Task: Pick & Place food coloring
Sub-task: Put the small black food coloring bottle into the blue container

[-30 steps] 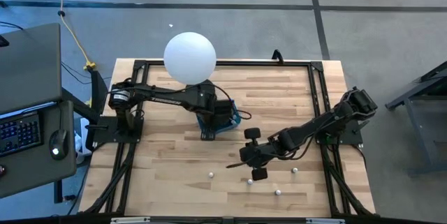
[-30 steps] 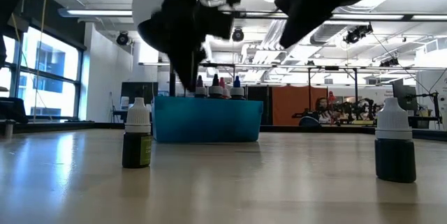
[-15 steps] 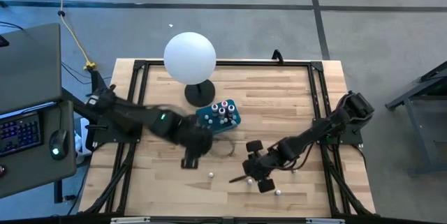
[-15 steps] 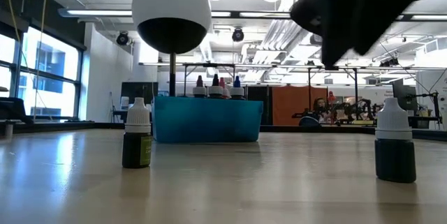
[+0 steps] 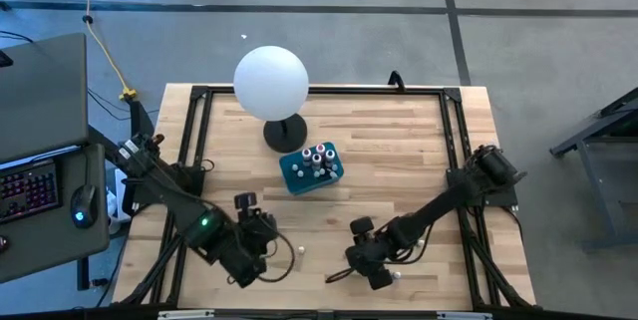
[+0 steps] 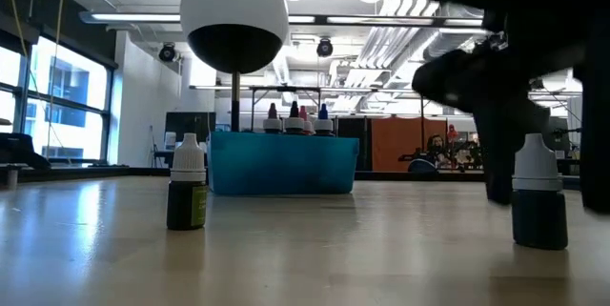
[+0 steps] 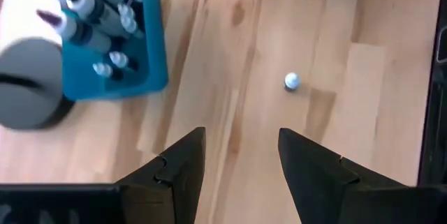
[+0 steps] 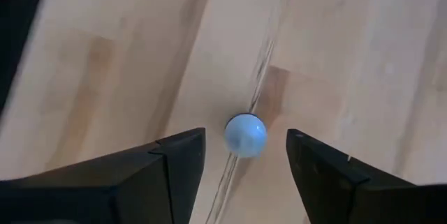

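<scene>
Right gripper [image 8: 241, 155]: jaws spread, straddling one upright bottle [image 8: 245, 135] at the table's near edge; no contact yet.

Handling, as judged: the bottle is small, light, hard plastic and smooth; it will tip or skid under an off-centre squeeze. Best hold is across the round body below the cap, fingers level.

Left gripper [image 7: 239, 155]: likewise open, empty, above bare board; a second bottle [image 7: 291, 81] stands ahead of it, apart.

Bottles: dark bodies, white conical caps, seen in the low view [image 6: 188, 182].

Box [image 5: 311, 168]: teal, rectangular, mid-table, holding more bottles upright with red, blue and dark caps.

Lamp [image 5: 270, 83]: matt white ball on a dark round base, behind the box.

Table [image 5: 399, 151]: pale planked wood, smooth.
</scene>
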Available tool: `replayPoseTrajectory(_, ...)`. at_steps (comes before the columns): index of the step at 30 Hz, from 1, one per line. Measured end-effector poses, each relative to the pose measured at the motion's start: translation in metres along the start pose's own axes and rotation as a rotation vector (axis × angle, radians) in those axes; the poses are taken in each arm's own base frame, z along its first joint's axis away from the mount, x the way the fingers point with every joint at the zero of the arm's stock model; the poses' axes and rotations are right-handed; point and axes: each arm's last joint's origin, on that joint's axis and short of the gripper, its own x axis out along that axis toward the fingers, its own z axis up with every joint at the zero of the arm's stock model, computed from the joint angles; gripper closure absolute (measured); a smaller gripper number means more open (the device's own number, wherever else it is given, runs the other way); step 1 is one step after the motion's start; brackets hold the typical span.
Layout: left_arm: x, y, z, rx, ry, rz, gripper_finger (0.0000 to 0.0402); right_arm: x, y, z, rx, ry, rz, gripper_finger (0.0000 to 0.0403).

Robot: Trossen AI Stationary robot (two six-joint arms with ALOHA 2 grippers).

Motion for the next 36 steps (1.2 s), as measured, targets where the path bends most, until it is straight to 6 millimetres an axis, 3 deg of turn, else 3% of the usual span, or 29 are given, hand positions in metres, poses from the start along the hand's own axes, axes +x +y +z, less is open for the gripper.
replayPoseTrajectory(4, 0.000, -0.009, -0.014, -0.042, 0.007, -0.001, 0.0224, 0.013, -0.004, 0.000, 0.005, 0.009, 0.012, 0.0208)
replayPoseTrajectory(9, 0.003, -0.013, -0.018, -0.076, 0.005, -0.017, 0.0224, 0.015, -0.010, 0.003, 0.026, -0.011, 0.008, 0.0215)
replayPoseTrajectory(22, 0.004, -0.014, -0.019, -0.077, 0.007, -0.019, 0.0224, 0.014, -0.015, 0.007, 0.031, -0.027, 0.033, 0.0335)
replayPoseTrajectory(26, 0.004, -0.014, -0.018, -0.077, 0.003, -0.018, 0.0224, -0.005, -0.025, 0.018, -0.010, -0.097, 0.013, 0.0336)
replayPoseTrajectory(30, 0.004, -0.014, -0.018, -0.080, -0.004, -0.020, 0.0224, -0.037, -0.046, 0.042, -0.084, -0.249, -0.187, 0.0320)
replayPoseTrajectory(34, 0.004, -0.014, -0.017, -0.076, -0.021, -0.009, 0.0224, -0.066, -0.085, 0.069, -0.124, -0.386, -0.476, 0.0314)
replayPoseTrajectory(36, 0.004, -0.014, -0.017, -0.078, -0.026, -0.010, 0.0224, -0.070, -0.108, 0.075, -0.128, -0.411, -0.507, 0.0321)
